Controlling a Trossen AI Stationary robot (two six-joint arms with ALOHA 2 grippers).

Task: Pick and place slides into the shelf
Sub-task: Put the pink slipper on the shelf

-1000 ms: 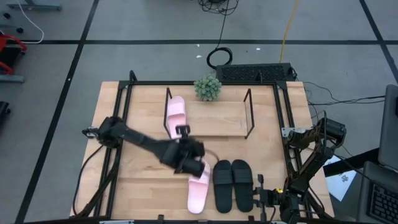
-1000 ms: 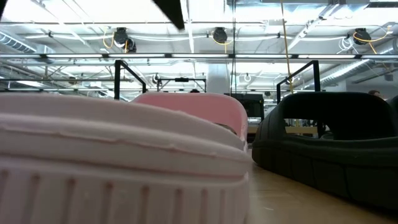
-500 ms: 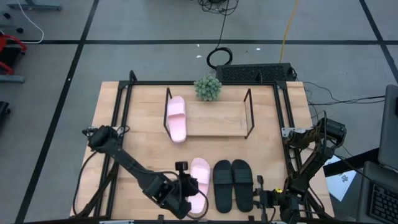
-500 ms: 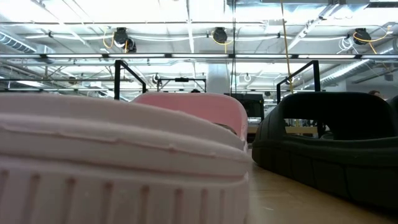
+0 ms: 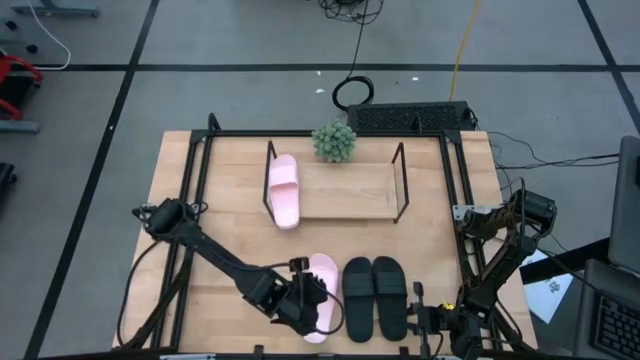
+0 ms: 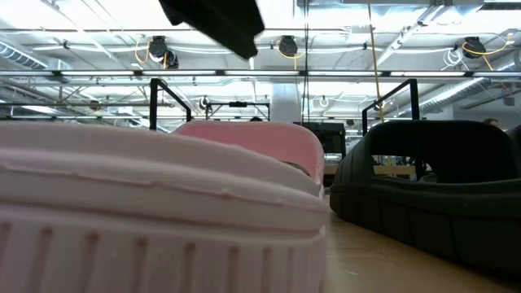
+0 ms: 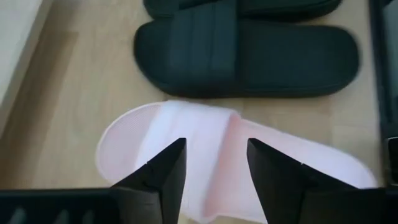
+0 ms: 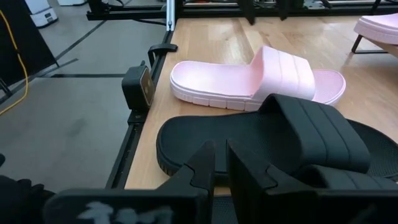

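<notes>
1 pink slide [image 5: 283, 190] sits on the shelf [image 5: 345, 190]; 3 remain on the desk [image 5: 230, 240]. The left hand [image 5: 312, 305], fingers spread, hovers over the second pink slide [image 5: 321, 272]. The right hand [image 8: 221, 163] waits, pressed together.

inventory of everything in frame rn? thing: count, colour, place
pink slide on the shelf: 1, pale pink, left end of the shelf board
pink slide on the table: 1, pale pink, near table edge, left of the black pair, under the left gripper
black slides: 2, matte black, side by side on the table near the front edge
shelf: 1, light wood board with dark metal end frames, far half of the table
plant: 1, green, behind the shelf
table: 1, light wood, dark frame
left gripper: 1, dark, open, over the pink slide on the table
right gripper: 1, dark, shut, parked at the table's right front, facing the black slides
</notes>
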